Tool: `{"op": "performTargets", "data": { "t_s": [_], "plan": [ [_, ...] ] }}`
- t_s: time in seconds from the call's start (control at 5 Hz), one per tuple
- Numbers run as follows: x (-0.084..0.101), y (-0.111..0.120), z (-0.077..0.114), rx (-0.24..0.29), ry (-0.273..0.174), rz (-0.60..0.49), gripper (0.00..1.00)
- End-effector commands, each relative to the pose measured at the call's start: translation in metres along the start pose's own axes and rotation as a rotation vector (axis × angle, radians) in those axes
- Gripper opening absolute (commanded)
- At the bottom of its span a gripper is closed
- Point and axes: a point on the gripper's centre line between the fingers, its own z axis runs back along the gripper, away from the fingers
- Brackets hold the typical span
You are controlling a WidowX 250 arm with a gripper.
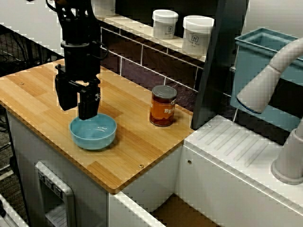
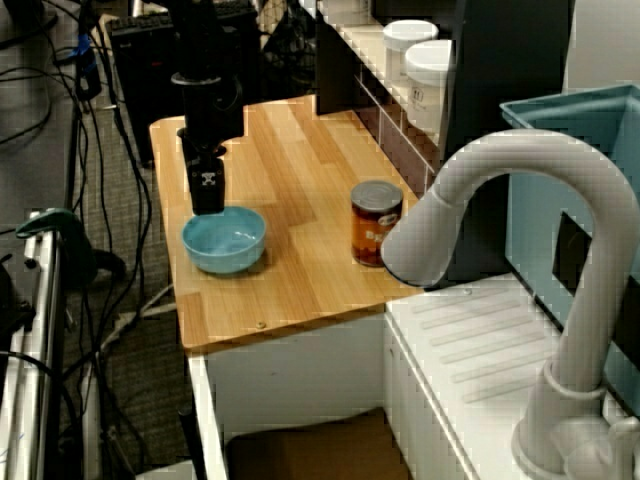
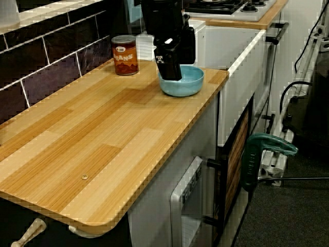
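My black gripper (image 1: 77, 109) hangs open over the wooden counter (image 1: 38, 94), with its fingers apart and nothing between them. It is right at the left rim of a light blue bowl (image 1: 94, 133), and one finger (image 1: 88, 106) overlaps that rim; I cannot tell whether it touches. The bowl looks empty. In the view from the sink side the gripper (image 2: 207, 203) is just behind the bowl (image 2: 225, 240). In the view along the counter the gripper (image 3: 177, 67) covers the bowl's (image 3: 189, 85) near left edge. A can of beans (image 1: 163, 106) stands upright to the bowl's right, apart from both.
Two white jars (image 1: 164, 23) (image 1: 197, 34) stand on the tiled ledge behind. A dark post (image 1: 213, 71), a teal bin (image 1: 255, 61), a white tap (image 1: 265, 85) and a sink drainer (image 1: 236, 151) lie right of the counter. A green corded tool stands beside it.
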Motion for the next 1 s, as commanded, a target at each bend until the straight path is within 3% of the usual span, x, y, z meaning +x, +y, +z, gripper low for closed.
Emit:
{"op": "performTargets", "data": {
  "t_s": [0.0, 0.8],
  "plan": [
    [0.002, 0.008, 0.01, 0.004, -0.041, 0.006, 1.0],
    [0.01, 0.011, -0.023, 0.046, -0.017, 0.021, 1.0]
  ]
}}
